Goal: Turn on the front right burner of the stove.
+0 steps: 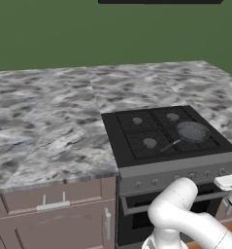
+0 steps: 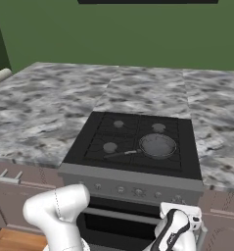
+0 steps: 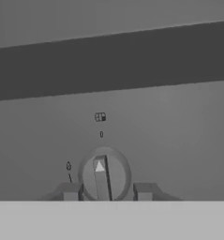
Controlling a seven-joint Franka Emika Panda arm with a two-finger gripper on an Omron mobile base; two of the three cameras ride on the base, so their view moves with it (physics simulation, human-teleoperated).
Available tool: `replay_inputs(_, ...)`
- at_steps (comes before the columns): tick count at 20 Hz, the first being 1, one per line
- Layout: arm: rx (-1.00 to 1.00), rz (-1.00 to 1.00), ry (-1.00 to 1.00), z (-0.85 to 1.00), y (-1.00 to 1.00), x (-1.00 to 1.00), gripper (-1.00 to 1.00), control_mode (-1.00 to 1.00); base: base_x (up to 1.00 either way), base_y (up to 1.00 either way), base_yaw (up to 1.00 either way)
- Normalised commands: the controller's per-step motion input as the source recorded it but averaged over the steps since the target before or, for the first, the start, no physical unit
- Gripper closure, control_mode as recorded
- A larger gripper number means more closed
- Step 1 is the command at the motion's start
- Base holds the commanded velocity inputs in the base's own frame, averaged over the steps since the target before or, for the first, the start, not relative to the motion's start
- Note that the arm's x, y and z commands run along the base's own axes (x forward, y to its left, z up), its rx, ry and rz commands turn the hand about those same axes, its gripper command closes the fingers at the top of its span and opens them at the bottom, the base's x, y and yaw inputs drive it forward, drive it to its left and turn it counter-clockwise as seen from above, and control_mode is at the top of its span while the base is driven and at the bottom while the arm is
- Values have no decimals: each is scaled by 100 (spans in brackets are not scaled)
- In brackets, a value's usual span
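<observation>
The stove [image 2: 133, 147] sits in a marbled counter [image 2: 45, 112]. A frying pan [image 2: 157, 145] covers its front right burner. The arm's hand is near the knob strip [image 2: 133, 188].

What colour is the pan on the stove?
Grey; the pan on the stove shows best in the right base view.

Green wall [image 1: 64, 29], grey marbled counter [image 1: 44, 112] (veined), brown cabinet [image 1: 54, 214] with metal handles

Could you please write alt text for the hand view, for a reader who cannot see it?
Close-up of a round grey stove knob on the stove's grey front panel, its ridge upright with a white pointer at the top, framed between the two open jaws of the gripper. A dark band crosses the panel above.
</observation>
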Motion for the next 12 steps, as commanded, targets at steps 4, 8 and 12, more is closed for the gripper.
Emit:
replay_inputs(4, -33, 1, -8, -15, 0, 5, 100, -100, 0, 0, 0)
replay_inputs(8, -39, 2, -8, -16, 0, 11, 100, -100, 0, 0, 0)
replay_inputs(12, -45, 6, -1, -12, 0, 27, 100, -100, 0, 0, 0)
